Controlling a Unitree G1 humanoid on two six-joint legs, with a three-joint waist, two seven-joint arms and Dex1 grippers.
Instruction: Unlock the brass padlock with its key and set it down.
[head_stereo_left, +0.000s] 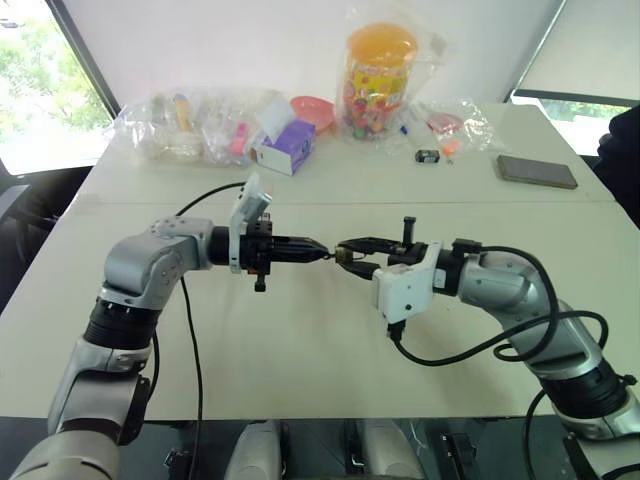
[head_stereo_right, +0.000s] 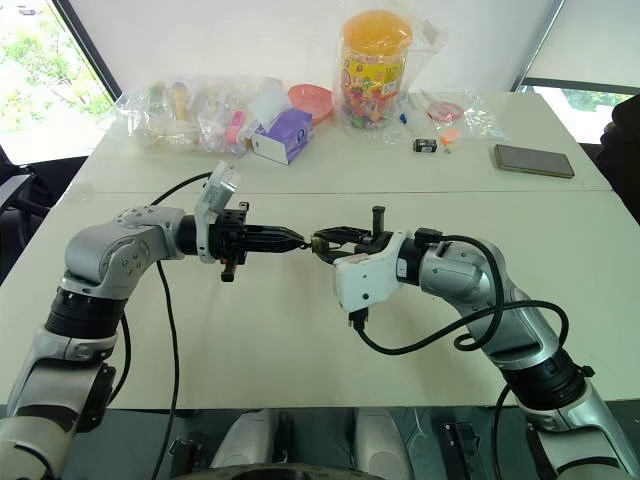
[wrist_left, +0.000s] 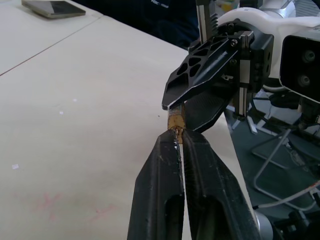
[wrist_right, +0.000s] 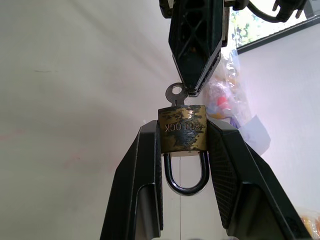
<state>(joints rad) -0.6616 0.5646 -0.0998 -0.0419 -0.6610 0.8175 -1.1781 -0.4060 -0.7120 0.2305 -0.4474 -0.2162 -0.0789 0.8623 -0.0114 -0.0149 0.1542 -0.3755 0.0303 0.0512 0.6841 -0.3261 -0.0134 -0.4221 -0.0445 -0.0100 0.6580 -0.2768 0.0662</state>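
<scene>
Right gripper (wrist_right: 183, 137) clamps brass padlock (wrist_right: 182, 136); left gripper (wrist_right: 194, 89) pinches its key (wrist_right: 175, 95).

Bare table (head_stereo_left: 300, 350) is lying open beneath and around both arms. Bagged clutter (head_stereo_left: 200, 125), a purple box (head_stereo_left: 285, 147) and a candy jar (head_stereo_left: 380, 80) are crowding the far edge. A phone (head_stereo_left: 537, 171) is sitting far right. A small black item (head_stereo_left: 427, 156) is lying beside the bags.

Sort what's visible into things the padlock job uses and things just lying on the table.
In use:
- brass padlock, clamped in the right gripper
- key in the padlock, pinched by the left gripper

Lying about:
- candy jar
- purple box
- plastic bags
- dark phone
- pink bowl
</scene>
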